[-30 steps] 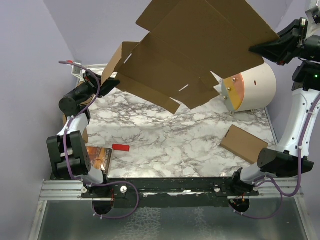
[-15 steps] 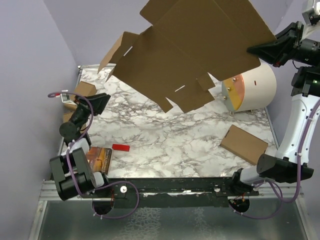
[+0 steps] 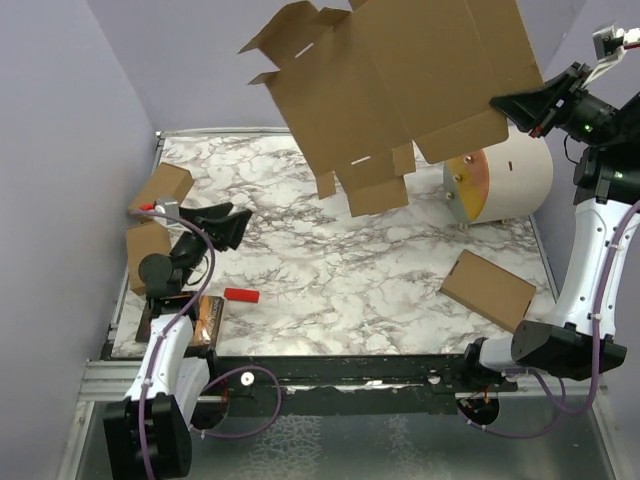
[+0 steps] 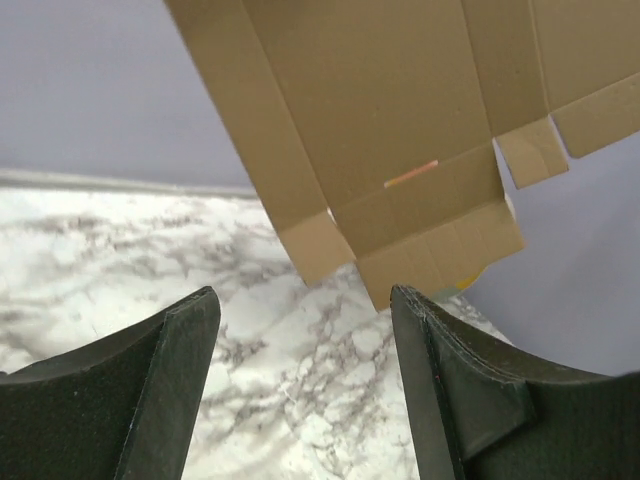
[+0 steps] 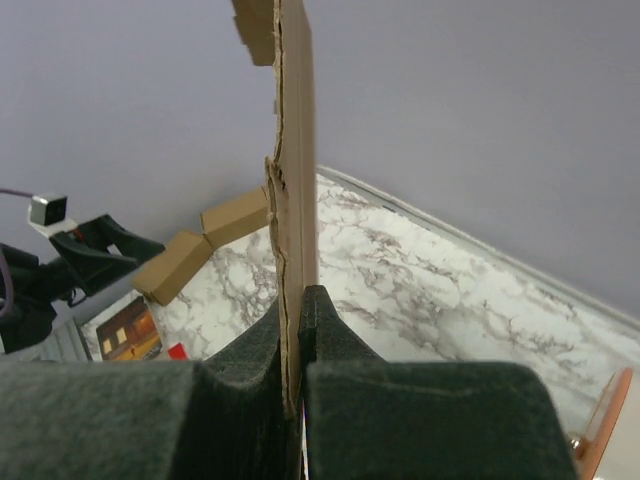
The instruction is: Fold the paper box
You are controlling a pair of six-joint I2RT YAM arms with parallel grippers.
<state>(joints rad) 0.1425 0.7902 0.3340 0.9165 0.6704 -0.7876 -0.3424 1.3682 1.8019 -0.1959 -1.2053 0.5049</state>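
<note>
The paper box (image 3: 400,80) is a flat, unfolded sheet of brown cardboard with flaps and slots, hanging high over the back of the table. My right gripper (image 3: 497,103) is shut on its right edge. In the right wrist view the cardboard edge (image 5: 295,150) runs upright between the closed fingers of that gripper (image 5: 297,300). My left gripper (image 3: 232,222) is open and empty, well above the table's left side, well apart from the box. In the left wrist view the box (image 4: 400,120) hangs above and beyond the open left gripper (image 4: 303,300).
A cream cylinder with an orange end (image 3: 500,180) lies at the back right. A small cardboard box (image 3: 488,288) sits front right, and two more (image 3: 160,185) (image 3: 147,250) lie along the left edge. A red piece (image 3: 241,295) and an orange packet (image 3: 205,318) are near the front left.
My left gripper opened, let go of the box's left flap and drew back down toward the front. The right arm lowered a little and moved the box sideways.
</note>
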